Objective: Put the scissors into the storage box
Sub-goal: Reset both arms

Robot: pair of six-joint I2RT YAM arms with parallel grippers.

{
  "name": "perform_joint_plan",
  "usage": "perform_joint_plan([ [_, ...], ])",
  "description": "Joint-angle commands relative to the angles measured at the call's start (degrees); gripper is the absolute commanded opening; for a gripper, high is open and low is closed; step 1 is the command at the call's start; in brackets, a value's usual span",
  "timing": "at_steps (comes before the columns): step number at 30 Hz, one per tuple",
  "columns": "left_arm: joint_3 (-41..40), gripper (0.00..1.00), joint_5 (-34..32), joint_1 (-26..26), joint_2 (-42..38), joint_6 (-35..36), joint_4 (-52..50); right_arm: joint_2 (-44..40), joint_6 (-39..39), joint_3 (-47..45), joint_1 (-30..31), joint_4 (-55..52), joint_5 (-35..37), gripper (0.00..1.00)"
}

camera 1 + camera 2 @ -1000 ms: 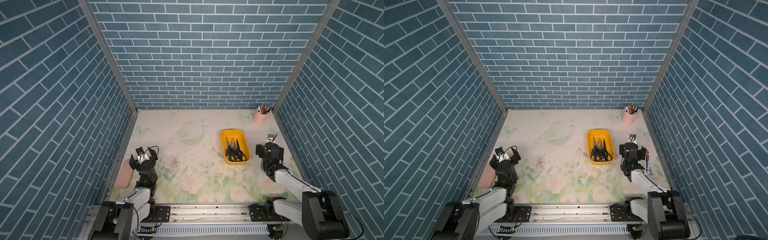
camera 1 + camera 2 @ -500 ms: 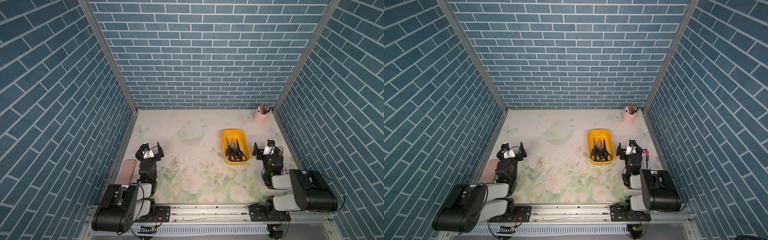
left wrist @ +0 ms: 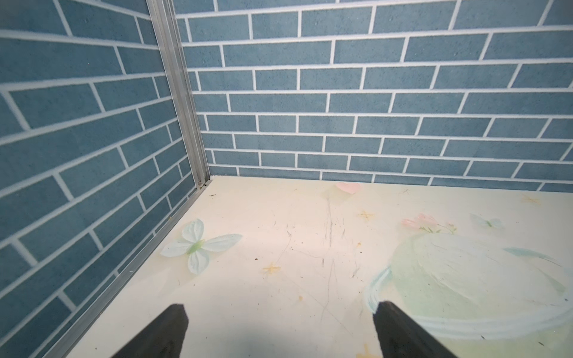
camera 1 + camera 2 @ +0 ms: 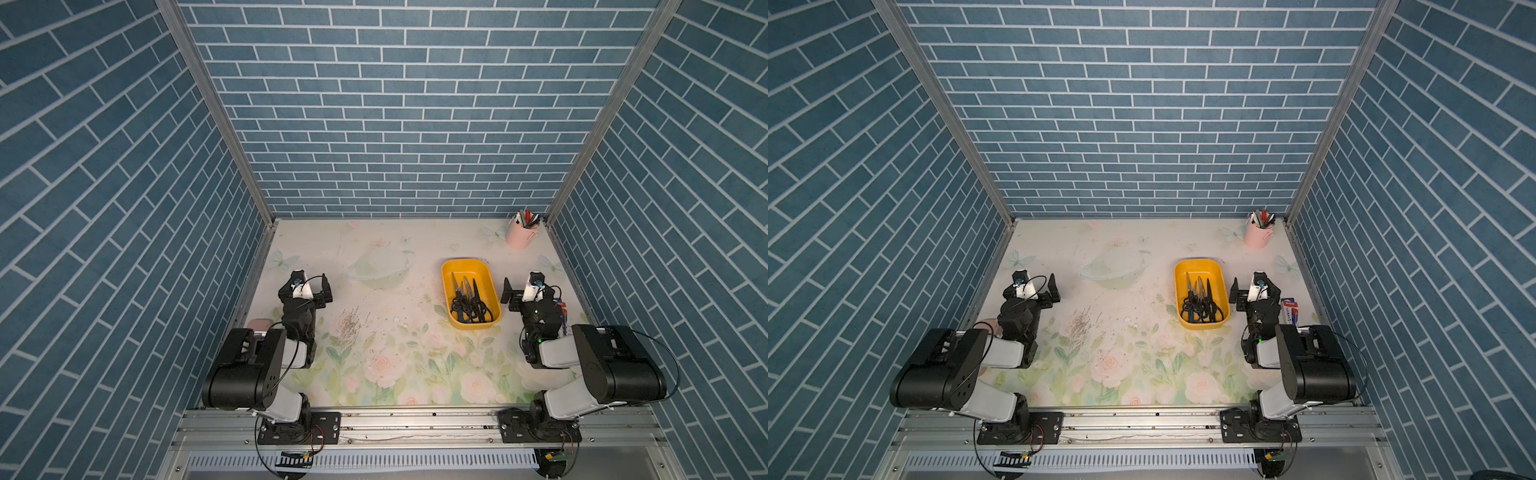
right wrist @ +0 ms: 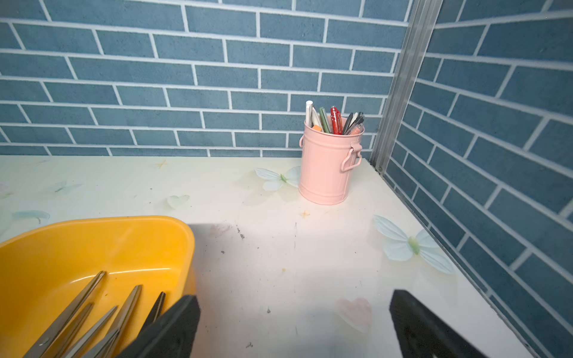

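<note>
Blue-brick enclosure, floral tabletop [image 4: 395, 291]. Heap of scissors [image 4: 469, 301] inside storage box [image 4: 465, 268]. Jaws spread wide, nothing held: left gripper [image 3: 280, 310], right gripper [image 5: 294, 299] just beside box.

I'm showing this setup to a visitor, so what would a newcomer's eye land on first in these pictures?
The bright yellow box, right of middle on the flowered table, stands out most, with a bundle of black-handled scissors lying inside it. Next comes the pink cup of pens in the far right corner. Blue brick-pattern walls close in the table on three sides.
</note>
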Motion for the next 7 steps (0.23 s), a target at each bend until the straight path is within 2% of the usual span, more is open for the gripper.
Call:
perform_joint_plan([
  [1, 0.2, 1.00, 1.3, 0.3, 0.1, -0.4, -1.5, 0.5, -1.2, 0.9, 0.2, -1.5, 1.0, 1.00],
  [7, 0.4, 1.00, 1.7, 0.2, 0.1, -0.1, -1.8, 0.3, -1.2, 0.6, 0.2, -0.9, 1.1, 1.00],
])
